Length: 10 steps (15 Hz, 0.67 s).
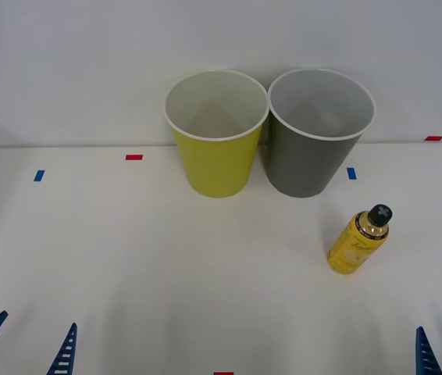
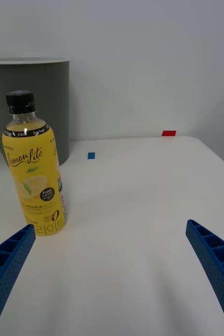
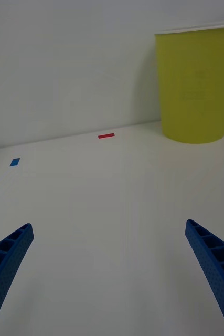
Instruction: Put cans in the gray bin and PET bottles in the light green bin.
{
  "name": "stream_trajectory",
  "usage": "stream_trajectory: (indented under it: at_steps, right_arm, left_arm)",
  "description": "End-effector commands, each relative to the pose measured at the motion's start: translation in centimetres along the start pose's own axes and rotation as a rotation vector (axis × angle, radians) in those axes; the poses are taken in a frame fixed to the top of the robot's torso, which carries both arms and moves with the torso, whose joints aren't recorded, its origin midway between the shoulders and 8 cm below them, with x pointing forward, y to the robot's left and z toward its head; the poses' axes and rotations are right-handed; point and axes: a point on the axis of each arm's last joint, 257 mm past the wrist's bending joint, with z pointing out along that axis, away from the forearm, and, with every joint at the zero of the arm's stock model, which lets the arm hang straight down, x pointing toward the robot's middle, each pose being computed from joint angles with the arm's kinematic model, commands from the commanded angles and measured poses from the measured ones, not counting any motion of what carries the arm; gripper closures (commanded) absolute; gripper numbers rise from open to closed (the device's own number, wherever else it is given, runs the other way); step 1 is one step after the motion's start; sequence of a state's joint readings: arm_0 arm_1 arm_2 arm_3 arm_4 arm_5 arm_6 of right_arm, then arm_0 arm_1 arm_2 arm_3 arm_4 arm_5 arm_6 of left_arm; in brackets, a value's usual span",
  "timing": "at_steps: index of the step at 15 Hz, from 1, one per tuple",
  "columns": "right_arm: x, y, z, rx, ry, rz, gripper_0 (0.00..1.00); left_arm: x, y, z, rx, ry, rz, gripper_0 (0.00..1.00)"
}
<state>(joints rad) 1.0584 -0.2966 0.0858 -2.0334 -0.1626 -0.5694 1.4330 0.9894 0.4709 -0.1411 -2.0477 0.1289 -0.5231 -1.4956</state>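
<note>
Yellow plastic PET bottle [image 1: 358,241] with a black screw cap stands upright on the white table [image 1: 166,266], right of centre; nearest the camera, the left gripper [image 3: 109,262] and right gripper [image 2: 110,257] hover low with blue ribbed fingers spread wide, holding nothing; farther back, touching side by side, stand the tall yellow-green plastic bin [image 1: 215,144] and the dark gray plastic bin [image 1: 315,144].

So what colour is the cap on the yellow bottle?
Black: the screw cap on the yellow bottle shows best in the right wrist view.

Bright, even light — soft shadows
</note>
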Motion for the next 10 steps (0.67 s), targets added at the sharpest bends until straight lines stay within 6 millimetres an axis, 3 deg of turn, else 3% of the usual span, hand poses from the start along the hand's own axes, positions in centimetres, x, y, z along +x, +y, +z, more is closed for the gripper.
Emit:
stream_trajectory:
  at_steps: [1, 4, 10]
  right_arm:
    - [0.1, 0.6, 0.6, -0.006, -0.02, 0.015, 0.0]
    - [-0.3, 1.8, 1.4, -0.056, -0.035, 0.001, 0.0]
    - [-1.0, 6.6, 2.7, -0.183, -0.079, -0.001, 0.0]
  left_arm:
    - [0.0, 0.0, 0.0, 0.0, 0.0, 0.0, 0.0]
    - [0.0, 0.0, 0.0, 0.0, 0.0, 0.0, 0.0]
    - [0.0, 0.0, 0.0, 0.0, 0.0, 0.0, 0.0]
